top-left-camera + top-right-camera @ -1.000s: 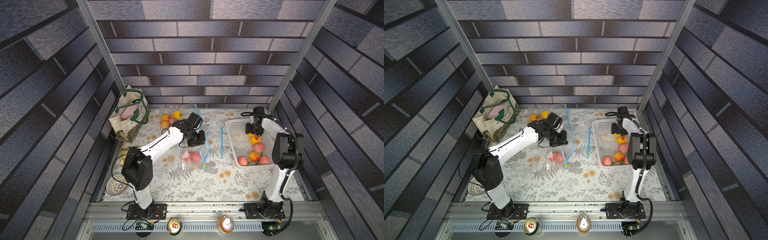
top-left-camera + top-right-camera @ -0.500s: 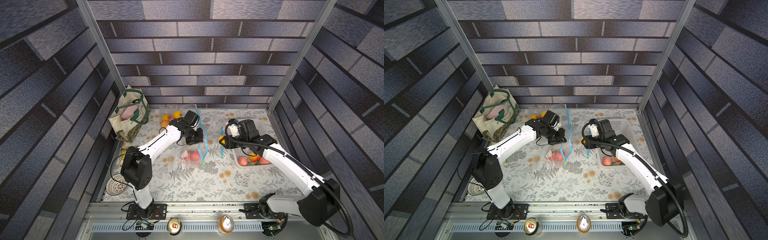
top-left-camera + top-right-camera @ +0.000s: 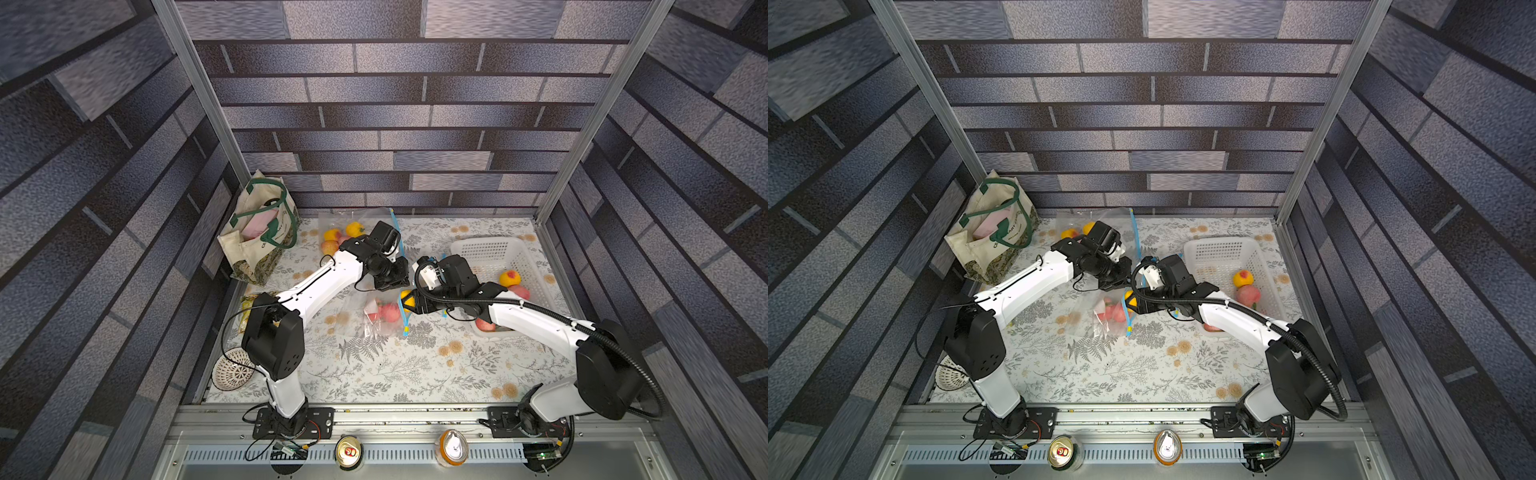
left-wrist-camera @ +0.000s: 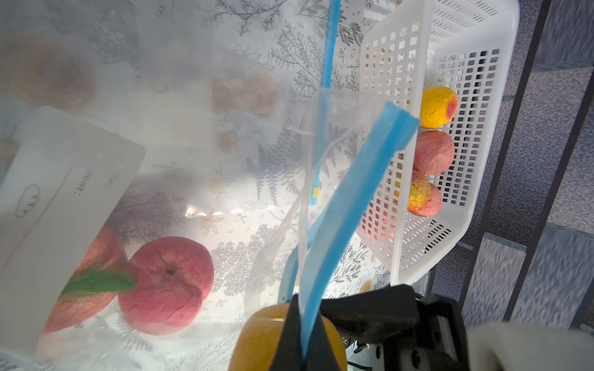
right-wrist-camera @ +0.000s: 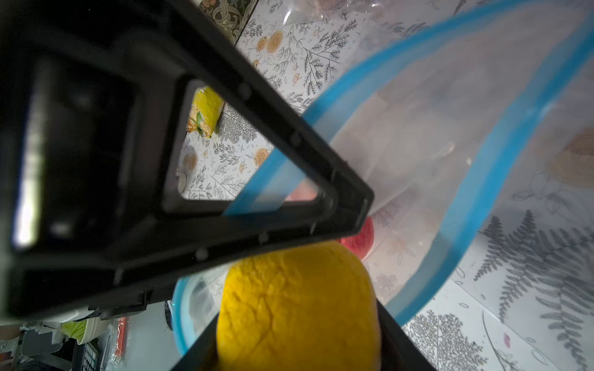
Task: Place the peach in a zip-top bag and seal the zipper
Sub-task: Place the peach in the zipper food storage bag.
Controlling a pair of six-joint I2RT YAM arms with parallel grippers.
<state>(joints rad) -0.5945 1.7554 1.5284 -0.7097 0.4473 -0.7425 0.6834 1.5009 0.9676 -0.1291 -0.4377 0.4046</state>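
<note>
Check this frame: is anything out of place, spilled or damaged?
Nothing looks spilled or damaged. Oddities: a silver can and an orange can stand in the front frame channel, off the table, and a white strainer lies at the table's left edge.

Peach (image 5: pixel 299 308) was yellow; bagged fruit (image 4: pixel 165 282) red. Bag (image 4: pixel 193 128) was clear, its zipper strip (image 4: pixel 353 192) blue. Basket (image 3: pixel 490 245) at three o'clock was white, latticed. Tablecloth (image 3: pixel 395 365) bore grey ferns and orange blossoms.
</note>
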